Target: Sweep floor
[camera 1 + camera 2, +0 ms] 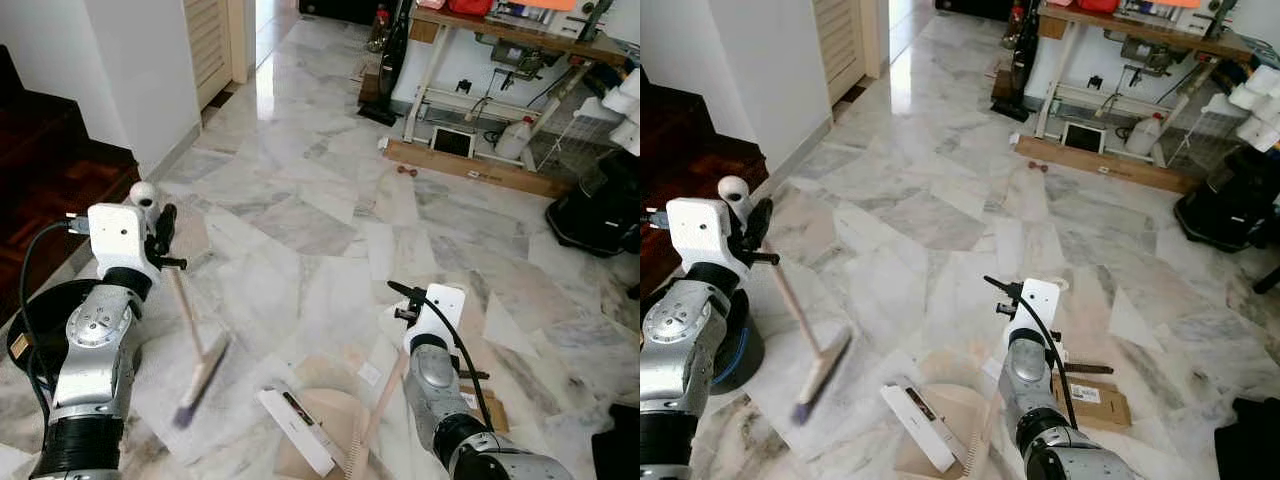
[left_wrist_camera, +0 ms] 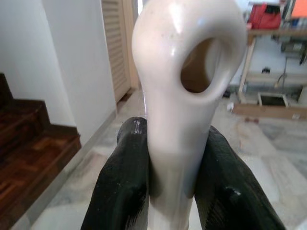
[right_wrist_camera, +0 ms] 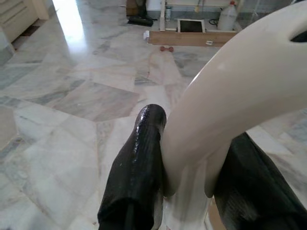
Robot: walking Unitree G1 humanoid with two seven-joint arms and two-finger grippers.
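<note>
Clamping a brush (image 1: 200,370), the left tool (image 2: 168,191) mirrors the right tool (image 3: 192,191) clamping the dustpan (image 1: 330,425).

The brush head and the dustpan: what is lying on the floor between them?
Between the brush head and the dustpan, the eye views show a white flat box lying at the dustpan's edge; the rest is bare marble floor.

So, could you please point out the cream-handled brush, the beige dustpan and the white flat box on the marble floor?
Cream-handled brush (image 1: 203,372): left eye view, on its blurred head.
Beige dustpan (image 1: 335,413): left eye view, on its pan surface.
White flat box (image 1: 923,428): right eye view, on its top face.
</note>
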